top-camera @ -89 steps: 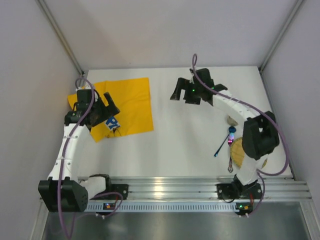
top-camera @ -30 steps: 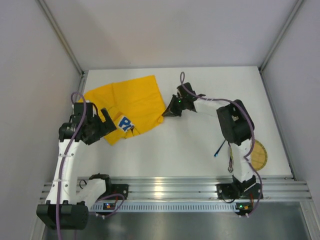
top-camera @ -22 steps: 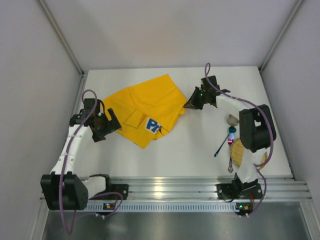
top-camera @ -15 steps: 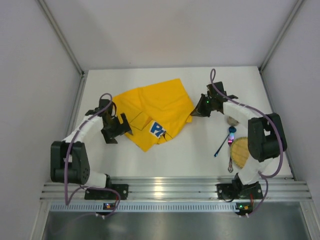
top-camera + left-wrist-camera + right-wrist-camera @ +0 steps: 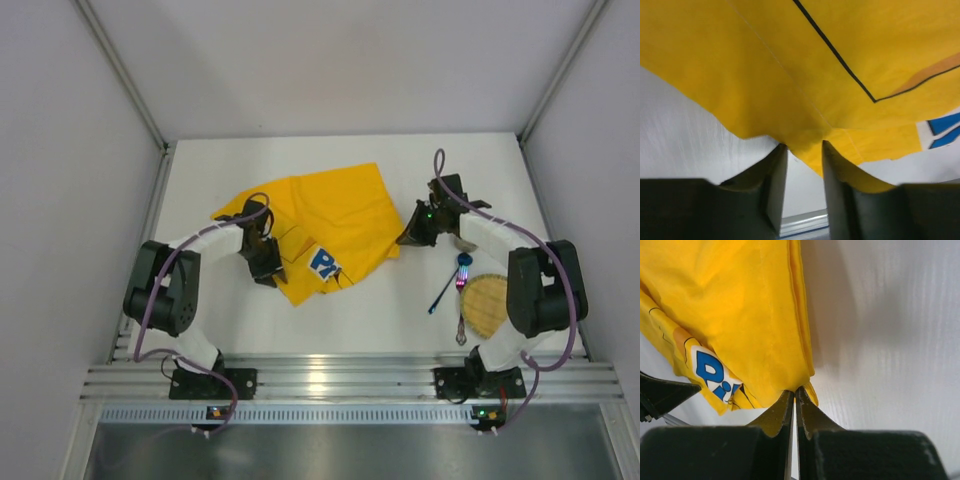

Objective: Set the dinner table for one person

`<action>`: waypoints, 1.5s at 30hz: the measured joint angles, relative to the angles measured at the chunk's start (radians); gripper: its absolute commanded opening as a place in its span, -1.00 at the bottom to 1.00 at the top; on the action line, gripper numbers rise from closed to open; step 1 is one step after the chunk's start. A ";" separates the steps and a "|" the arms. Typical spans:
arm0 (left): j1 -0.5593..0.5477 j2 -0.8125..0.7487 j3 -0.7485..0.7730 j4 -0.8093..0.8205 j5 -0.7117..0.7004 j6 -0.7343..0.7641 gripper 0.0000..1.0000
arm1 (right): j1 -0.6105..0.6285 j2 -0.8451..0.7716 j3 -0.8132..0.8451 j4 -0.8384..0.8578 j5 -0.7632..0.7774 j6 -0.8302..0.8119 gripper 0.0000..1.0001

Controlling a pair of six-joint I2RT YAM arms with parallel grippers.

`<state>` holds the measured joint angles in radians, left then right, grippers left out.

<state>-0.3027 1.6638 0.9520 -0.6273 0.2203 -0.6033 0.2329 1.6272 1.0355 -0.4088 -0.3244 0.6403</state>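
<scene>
Dinner table (image 5: 350, 310) bears yellow cloth (image 5: 320, 205), left tool (image 5: 268, 268) closing on and right tool (image 5: 408, 238) clamping its edges.

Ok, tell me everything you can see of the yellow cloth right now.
Thin matte yellow cloth, black-outlined cartoon print with a blue-and-white lettered patch near its front edge. It lies rumpled and partly folded over on the white table, mid-left. The right gripper pinches its right edge shut; its near-left corner sits between the left gripper's fingers, grip unclear.
</scene>
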 measured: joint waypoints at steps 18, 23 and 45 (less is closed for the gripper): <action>0.077 -0.001 0.111 -0.144 -0.202 0.146 -1.00 | -0.077 -0.111 -0.095 -0.123 0.075 -0.048 -1.00; 0.116 -0.107 0.079 -0.199 -0.275 0.180 -1.00 | -0.097 -0.149 -0.153 -0.175 0.122 -0.054 -1.00; 0.119 -0.099 0.333 -0.377 -0.390 0.179 0.96 | -0.096 -0.158 0.051 -0.377 0.216 -0.109 0.71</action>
<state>-0.1841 1.5646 1.2850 -1.0042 -0.1696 -0.4240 0.1371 1.4689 1.0866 -0.7853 -0.1081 0.5316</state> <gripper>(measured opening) 0.983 0.899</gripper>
